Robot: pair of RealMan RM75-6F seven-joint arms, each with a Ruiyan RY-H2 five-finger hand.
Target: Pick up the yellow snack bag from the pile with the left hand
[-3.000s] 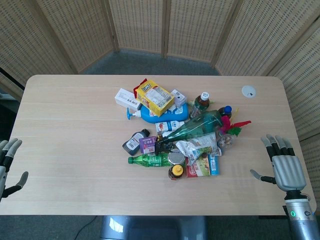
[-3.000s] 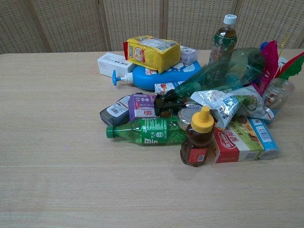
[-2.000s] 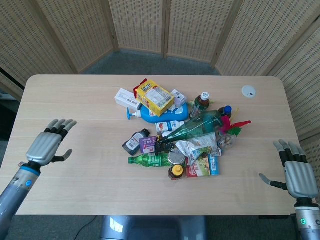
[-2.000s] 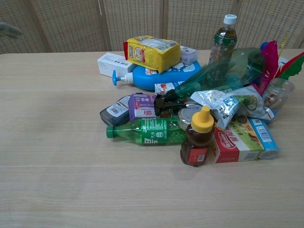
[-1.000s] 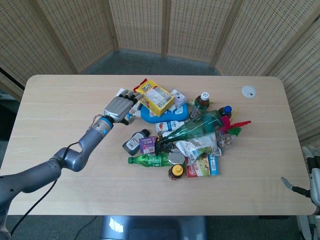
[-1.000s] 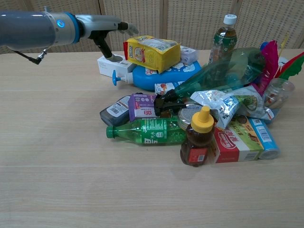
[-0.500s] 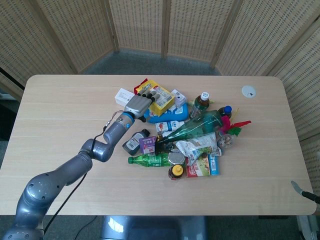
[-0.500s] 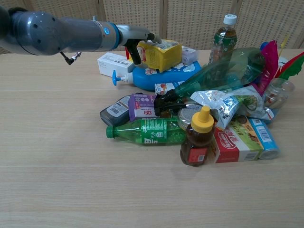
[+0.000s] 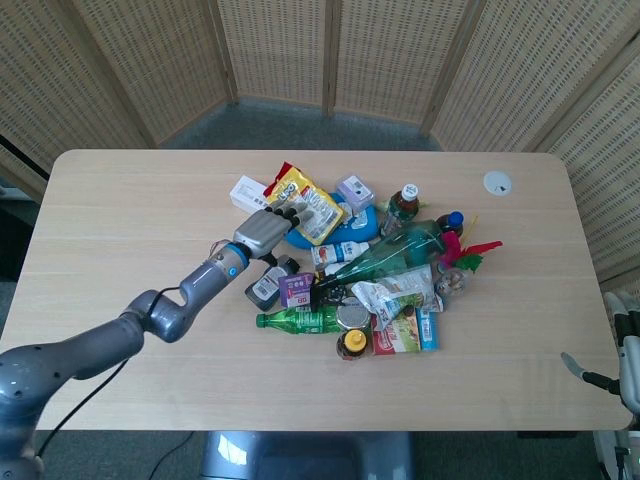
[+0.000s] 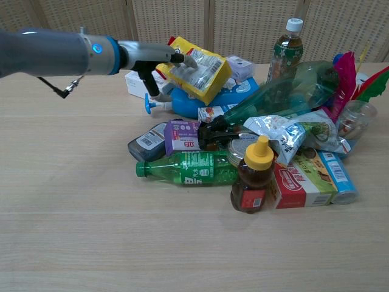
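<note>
Heaped mid-table [image 9: 130, 190]: one yellow snack bag [image 9: 308, 208] [image 10: 196, 69], tilted at the far left side of the pile, propped over one blue pump bottle [image 10: 206, 95] and just beside one white box [image 9: 247, 192]; one green soda bottle [image 10: 188, 167] lying flat at the near side; one honey jar [image 10: 252, 176] with a yellow cap standing upright beside it; one large teal bottle [image 10: 285, 88] lying on its side across the middle; one tea bottle [image 10: 287, 44] with a white cap upright at the back; one red carton [image 10: 298, 182] at the near right, one purple packet [image 10: 181, 135] and one dark bottle [image 10: 146, 143] on the left flank, some pink and green feathers [image 10: 358, 76] at the far right. Left hand [image 9: 265, 230] [image 10: 159, 58] mostly open at the left edge of the yellow snack bag, fingers [image 10: 185, 59] laid over its top face, thumb lower, by the blue pump bottle's nozzle; bag tilted beneath the fingers, not pinched, its low end close over the blue pump bottle, contact not clear. Right hand [image 9: 625, 360] barely visible at the lower right edge of the head view, well apart from the pile; cannot tell how its fingers lie.
</note>
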